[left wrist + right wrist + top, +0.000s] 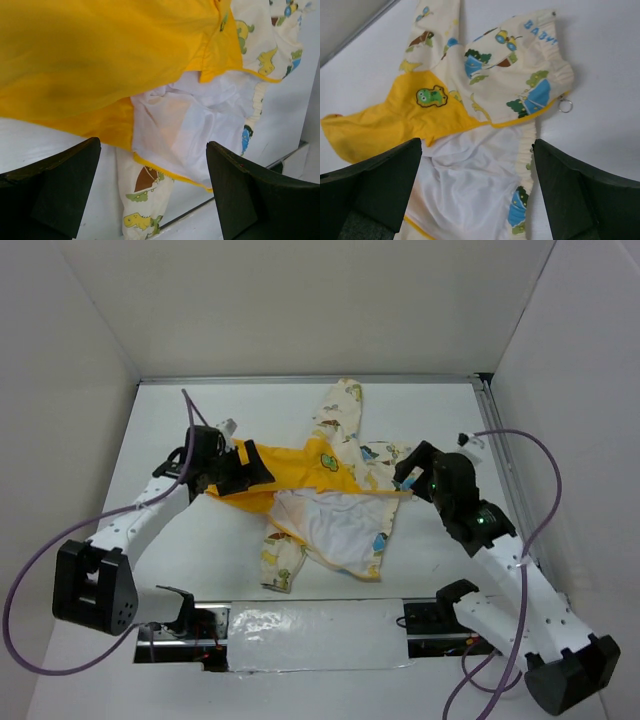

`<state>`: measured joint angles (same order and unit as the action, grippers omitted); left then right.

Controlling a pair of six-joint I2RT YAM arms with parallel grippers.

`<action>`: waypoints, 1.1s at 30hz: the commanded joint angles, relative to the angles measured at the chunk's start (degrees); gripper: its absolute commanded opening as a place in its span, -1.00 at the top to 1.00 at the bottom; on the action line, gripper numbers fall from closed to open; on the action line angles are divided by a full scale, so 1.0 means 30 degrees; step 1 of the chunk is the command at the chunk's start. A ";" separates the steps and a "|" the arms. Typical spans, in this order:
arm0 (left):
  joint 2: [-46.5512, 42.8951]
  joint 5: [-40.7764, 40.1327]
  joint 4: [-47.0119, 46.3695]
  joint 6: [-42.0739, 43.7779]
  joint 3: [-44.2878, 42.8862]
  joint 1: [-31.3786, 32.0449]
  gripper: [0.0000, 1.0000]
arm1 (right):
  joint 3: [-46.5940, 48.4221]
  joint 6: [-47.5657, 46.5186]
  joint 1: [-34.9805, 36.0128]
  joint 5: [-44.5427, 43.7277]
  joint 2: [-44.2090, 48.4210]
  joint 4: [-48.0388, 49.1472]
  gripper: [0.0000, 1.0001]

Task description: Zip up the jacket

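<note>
The jacket (320,495) lies open on the white table, its yellow hood and chest (290,465) to the left and the white lining (335,525) turned up. A cream sleeve (340,405) points away from me; another sleeve (280,565) points toward me. My left gripper (247,470) hovers open over the yellow hood edge; in its wrist view the yellow cloth (100,60) and lining (190,125) lie beyond the open left gripper (152,187). My right gripper (408,476) is open at the jacket's right hem. The right wrist view shows the green patch (431,96) and a metal zip ring (565,106) beyond the empty right gripper (477,187).
White walls enclose the table on three sides. A metal rail (497,445) runs along the right wall. A shiny taped strip (310,635) lies at the near edge between the arm bases. Purple cables (545,490) loop beside each arm.
</note>
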<state>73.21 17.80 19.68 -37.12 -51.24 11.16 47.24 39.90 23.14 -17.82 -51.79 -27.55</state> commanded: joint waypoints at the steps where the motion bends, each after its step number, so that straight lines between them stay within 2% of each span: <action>1: 0.1169 0.0595 -0.0524 0.0919 -0.1198 0.1141 -0.98 | -0.2151 0.1903 -0.1145 -0.1471 0.1526 0.0250 -0.99; 6: 0.4011 -0.0335 -0.0205 0.1300 -0.2663 0.3218 -0.99 | -0.3121 0.1585 -0.4042 -0.0213 0.1446 0.0218 -0.99; 11: 0.7145 -0.3728 0.1757 -0.0131 -0.4741 0.3839 -0.99 | -0.2742 0.0765 -0.5512 0.0954 -0.1745 0.1534 -0.99; 13: 0.8923 -0.4843 0.2981 -0.0658 -0.6407 0.3868 -0.99 | -0.2362 0.0238 -0.5922 0.2038 -0.3698 0.2409 -0.99; 15: 0.9633 -0.5666 0.3661 -0.1216 -0.7053 0.3985 -0.98 | -0.2184 0.0061 -0.6012 0.2511 -0.4090 0.2648 -0.99; 19: 1.1072 -0.6957 0.5093 -0.2183 -0.8637 0.4045 -0.99 | -0.1133 -0.0262 -0.6101 0.3479 -0.6844 0.3645 -0.99; 21: 1.2007 -0.8711 0.6149 -0.3379 -1.0276 0.3986 -0.99 | -0.0547 -0.0467 -0.6101 0.4064 -0.8129 0.4025 -0.99; 23: 1.2653 -0.9272 0.6854 -0.3562 -1.1621 0.3782 -0.99 | -0.0134 -0.0526 -0.6101 0.4678 -0.8895 0.4202 -0.98; 25: 1.2890 -0.9070 0.6566 -0.3095 -1.2184 0.3606 -0.62 | 0.0451 -0.0731 -0.6101 0.5148 -0.9976 0.4408 -0.85; 27: 1.2980 -0.9273 0.6418 -0.2920 -1.2800 0.3547 0.11 | 0.0977 -0.0936 -0.5984 0.5239 -1.0478 0.4467 -0.32; 28: 1.2922 -0.9332 0.6360 -0.2918 -1.3005 0.3488 0.83 | 0.1155 -0.0937 -0.5925 0.5151 -1.0858 0.4351 -0.08; 29: 1.2689 -0.9449 0.6098 -0.2889 -1.3181 0.3430 1.00 | 0.1388 -0.0908 -0.5838 0.4831 -1.0949 0.4234 0.28; 31: 1.2278 -0.9478 0.5571 -0.1925 -1.3125 0.3400 1.00 | 0.1566 -0.0965 -0.5691 0.4624 -1.0979 0.4028 0.65; 32: 1.1667 -0.9740 0.5307 -0.1864 -1.3037 0.3400 1.00 | 0.1683 -0.0995 -0.5487 0.4449 -1.0892 0.3824 1.00; 33: 1.1284 -0.9656 0.5014 -0.1603 -1.2862 0.3284 1.00 | 0.1655 -0.0966 -0.5398 0.4360 -1.0717 0.3793 1.00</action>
<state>111.42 -8.78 36.36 -44.49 -89.36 21.69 49.52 37.56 5.78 -3.70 -84.93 -18.24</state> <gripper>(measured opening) 0.031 0.037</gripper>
